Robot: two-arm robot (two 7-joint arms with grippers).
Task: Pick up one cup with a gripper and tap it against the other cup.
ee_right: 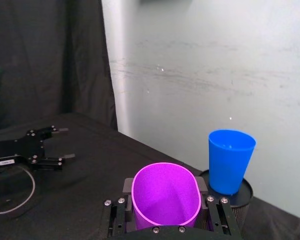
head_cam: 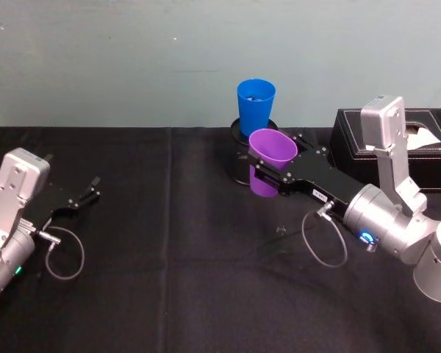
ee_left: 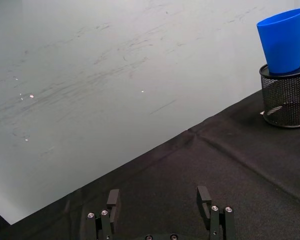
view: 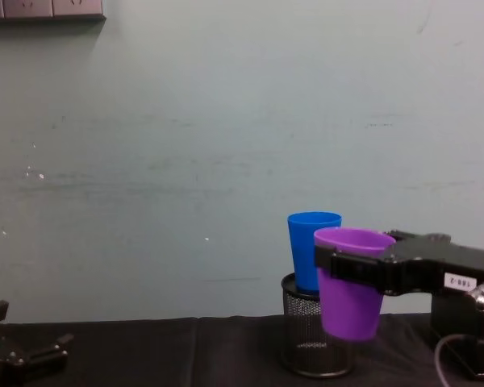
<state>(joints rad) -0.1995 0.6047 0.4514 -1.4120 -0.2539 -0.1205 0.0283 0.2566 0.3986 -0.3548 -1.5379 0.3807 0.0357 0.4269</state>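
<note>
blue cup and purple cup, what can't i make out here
- Base of the blue cup: chest view, partly behind the purple cup.
- Lower half of the purple cup: right wrist view, hidden by its own rim and the right tool.
- Pen holder's right side: chest view, behind the purple cup.
- The black box: head view, cut by the right edge.
</note>
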